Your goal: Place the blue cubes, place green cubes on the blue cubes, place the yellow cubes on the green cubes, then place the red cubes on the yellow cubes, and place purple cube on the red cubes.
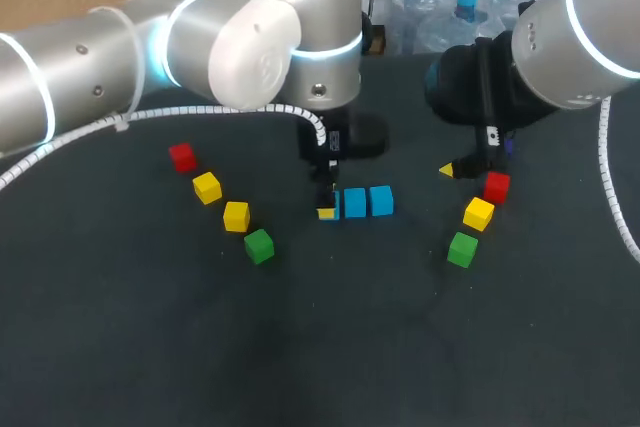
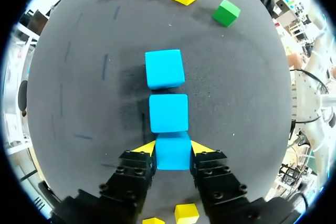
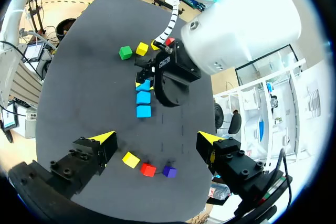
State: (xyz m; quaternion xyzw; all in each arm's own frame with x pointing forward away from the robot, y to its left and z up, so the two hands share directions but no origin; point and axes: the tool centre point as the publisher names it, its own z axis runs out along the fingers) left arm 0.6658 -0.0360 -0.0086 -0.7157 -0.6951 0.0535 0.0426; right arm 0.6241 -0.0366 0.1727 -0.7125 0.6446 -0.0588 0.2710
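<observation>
Three blue cubes (image 2: 168,113), one gripped by left gripper (image 2: 173,148); right gripper (image 3: 157,138) agape.

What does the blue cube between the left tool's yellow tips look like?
It is a plain, smooth, bright blue cube, solid-looking with sharp edges, sitting square and upright. The left tool is shut on it, one yellow tip pressing each side. It is low by the dark table, ending a row with two other blue cubes, seemingly touching the nearer one.
</observation>
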